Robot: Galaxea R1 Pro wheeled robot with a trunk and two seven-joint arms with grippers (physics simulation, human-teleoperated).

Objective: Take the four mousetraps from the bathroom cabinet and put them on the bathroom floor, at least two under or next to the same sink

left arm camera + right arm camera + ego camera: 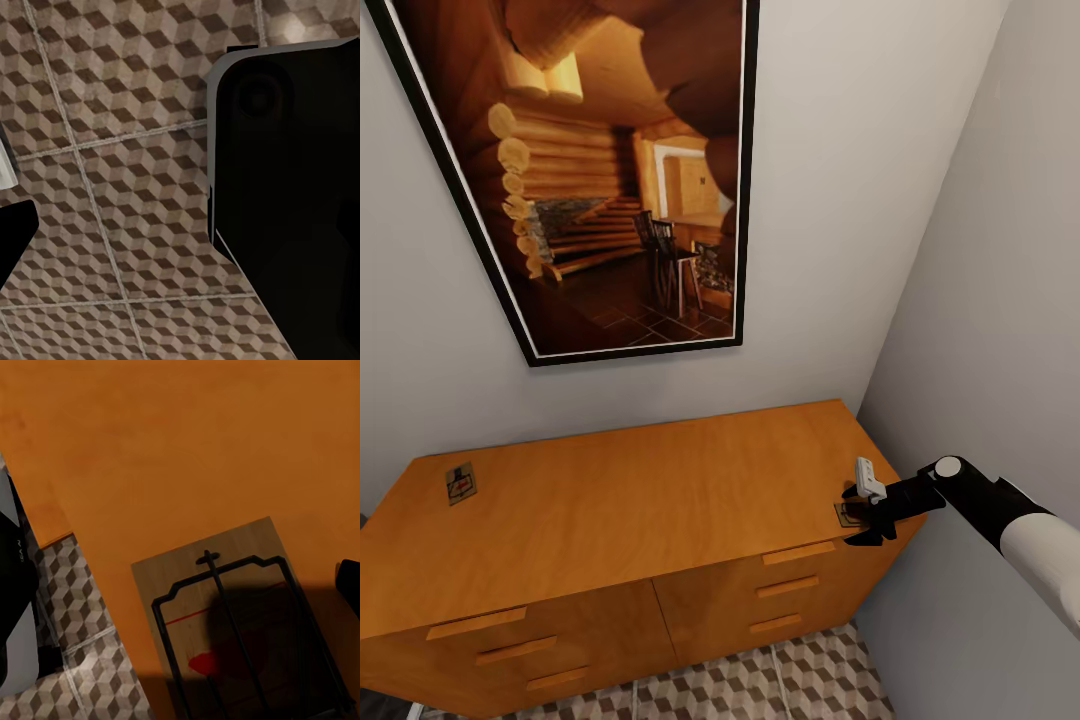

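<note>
Under your right gripper (857, 520) a mousetrap (240, 622) lies flat near the cabinet (660, 500) top's right front edge, long axis roughly along the fingers, right arm nearest; finger state cannot be told; a second mousetrap (460, 483) sits far left.

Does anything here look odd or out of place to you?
Two mousetraps sit on top of the cabinet, an unusual spot. One mousetrap lies near the far left corner; the other mousetrap lies at the right front edge, under the right claw. The large painting seems tilted, perhaps only from the camera angle. Nothing looks spilled or broken.
</note>
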